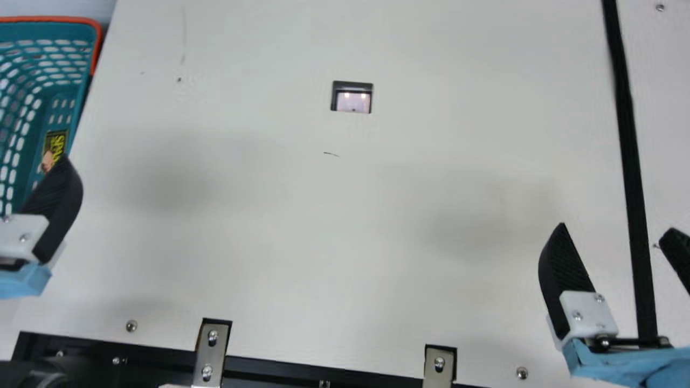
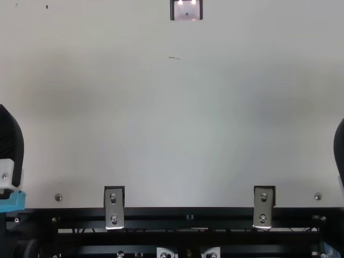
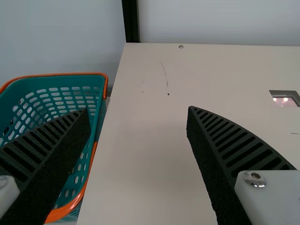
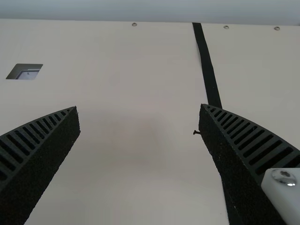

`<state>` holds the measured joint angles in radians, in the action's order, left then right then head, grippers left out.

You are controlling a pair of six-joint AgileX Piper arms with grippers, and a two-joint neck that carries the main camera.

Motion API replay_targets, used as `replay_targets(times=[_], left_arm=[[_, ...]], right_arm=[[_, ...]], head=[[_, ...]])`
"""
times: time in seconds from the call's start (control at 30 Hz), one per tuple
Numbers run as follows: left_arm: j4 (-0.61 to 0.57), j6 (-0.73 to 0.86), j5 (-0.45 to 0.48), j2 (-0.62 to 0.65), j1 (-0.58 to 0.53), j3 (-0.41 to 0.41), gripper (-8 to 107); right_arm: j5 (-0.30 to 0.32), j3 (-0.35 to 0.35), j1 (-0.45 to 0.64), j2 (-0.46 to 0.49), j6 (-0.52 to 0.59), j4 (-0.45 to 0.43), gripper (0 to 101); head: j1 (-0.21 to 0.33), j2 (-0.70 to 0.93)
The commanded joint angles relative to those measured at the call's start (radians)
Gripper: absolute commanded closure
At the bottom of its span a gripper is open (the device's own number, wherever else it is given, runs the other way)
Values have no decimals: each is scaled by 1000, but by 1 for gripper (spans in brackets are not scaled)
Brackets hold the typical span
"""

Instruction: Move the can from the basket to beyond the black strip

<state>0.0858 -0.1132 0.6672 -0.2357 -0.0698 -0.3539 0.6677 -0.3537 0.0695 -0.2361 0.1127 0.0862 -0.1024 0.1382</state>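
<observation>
Inventory, as I see it: one can (image 1: 55, 141), yellow-and-dark label, inside the teal basket (image 1: 99, 46); one left gripper (image 1: 56, 207), pincer spread wide, near the basket; one right gripper (image 1: 616, 228), likewise wide, near the black strip (image 1: 628, 134)

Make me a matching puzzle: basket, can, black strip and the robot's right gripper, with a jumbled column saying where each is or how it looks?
1. basket
2. can
3. black strip
4. right gripper

A. wide open
B. lying flat along the table
C. teal with orange edging
D. inside something with holes in its walls

Pairs: 1-C, 2-D, 3-B, 4-A
</observation>
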Motion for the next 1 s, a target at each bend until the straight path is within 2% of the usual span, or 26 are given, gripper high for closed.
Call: replay_targets(times=[0.0,0.5,0.97], left_arm=[[0,0,0,0,0,0,9],[0,0,0,0,0,0,9],[0,0,0,0,0,0,9]], right_arm=[[0,0,0,0,0,0,0],[0,0,0,0,0,0,0],[0,0,0,0,0,0,0]], head=[[13,39],[68,254],[220,269]])
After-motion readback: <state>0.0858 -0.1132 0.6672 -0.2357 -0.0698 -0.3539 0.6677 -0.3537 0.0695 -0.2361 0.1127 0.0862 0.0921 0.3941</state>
